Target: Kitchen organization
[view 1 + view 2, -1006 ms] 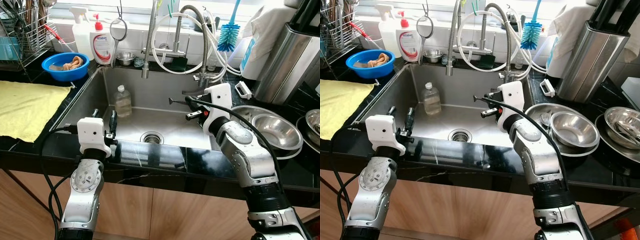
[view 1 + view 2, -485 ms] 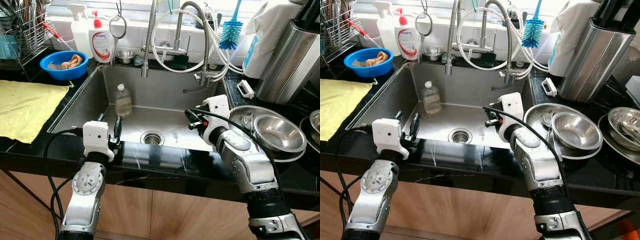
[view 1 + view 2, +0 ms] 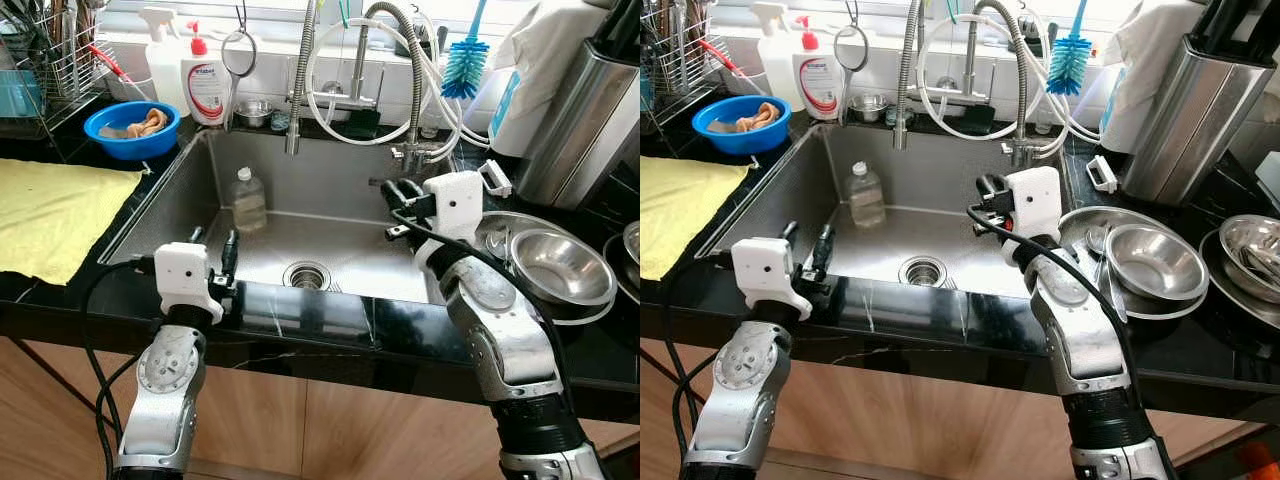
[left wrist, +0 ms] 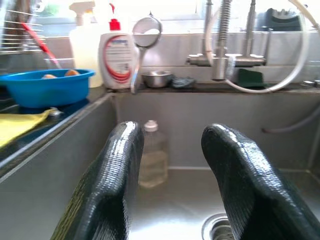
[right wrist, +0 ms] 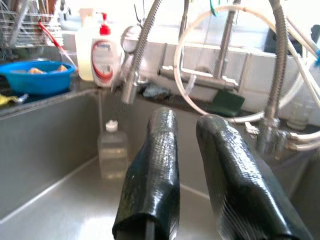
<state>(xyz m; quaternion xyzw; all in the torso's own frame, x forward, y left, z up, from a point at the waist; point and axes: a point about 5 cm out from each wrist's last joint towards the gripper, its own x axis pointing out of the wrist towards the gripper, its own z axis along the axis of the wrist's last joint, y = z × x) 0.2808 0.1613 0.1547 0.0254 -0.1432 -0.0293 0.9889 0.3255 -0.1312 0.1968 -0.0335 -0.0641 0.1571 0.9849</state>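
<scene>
A clear plastic bottle (image 3: 246, 201) is seen standing upright in the steel sink (image 3: 330, 190), near its back left corner. The left pincer (image 3: 211, 249) is held open and empty over the sink's front edge. The right pincer (image 3: 392, 205) is raised above the basin's right side, slightly parted and empty.

A black stone counter (image 3: 330, 330) is holding a steel sink (image 3: 335, 255), where a clear bottle (image 3: 246, 200) is standing upright near the back left. A yellow cloth (image 3: 50, 215) and blue bowl (image 3: 130, 128) are lying left; steel bowls (image 3: 555, 265) are sitting right.
</scene>
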